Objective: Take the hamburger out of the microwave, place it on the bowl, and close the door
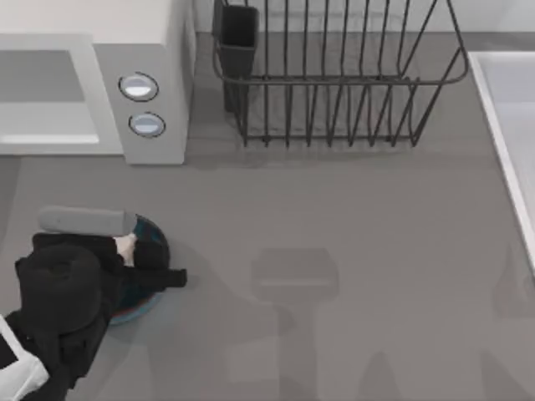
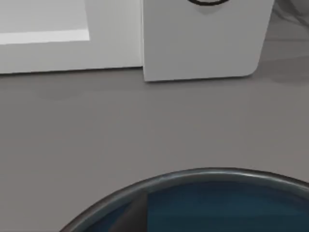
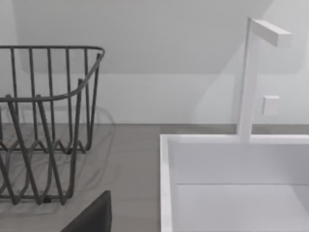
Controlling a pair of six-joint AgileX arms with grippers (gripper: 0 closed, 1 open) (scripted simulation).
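Note:
The white microwave [image 1: 155, 50] stands at the back left with two round knobs, and its cavity [image 1: 42, 92] looks open and bare; the door is out of view. The blue-teal bowl [image 1: 155, 242] sits at the front left, mostly covered by my left arm. My left gripper [image 1: 138, 263] hovers right over the bowl. A small pale lump, the hamburger [image 1: 125, 248], shows at the gripper's tip above the bowl's inside. In the left wrist view the bowl's rim [image 2: 193, 175] lies just below, and the microwave [image 2: 203, 43] is beyond it. A dark part of my right gripper [image 3: 94, 217] shows in the right wrist view.
A black wire dish rack [image 1: 334, 75] with a dark cup holder stands at the back centre. A white sink basin [image 1: 510, 125] with a faucet [image 3: 251, 72] runs along the right edge. A grey rounded bar [image 1: 84, 220] lies beside my left arm.

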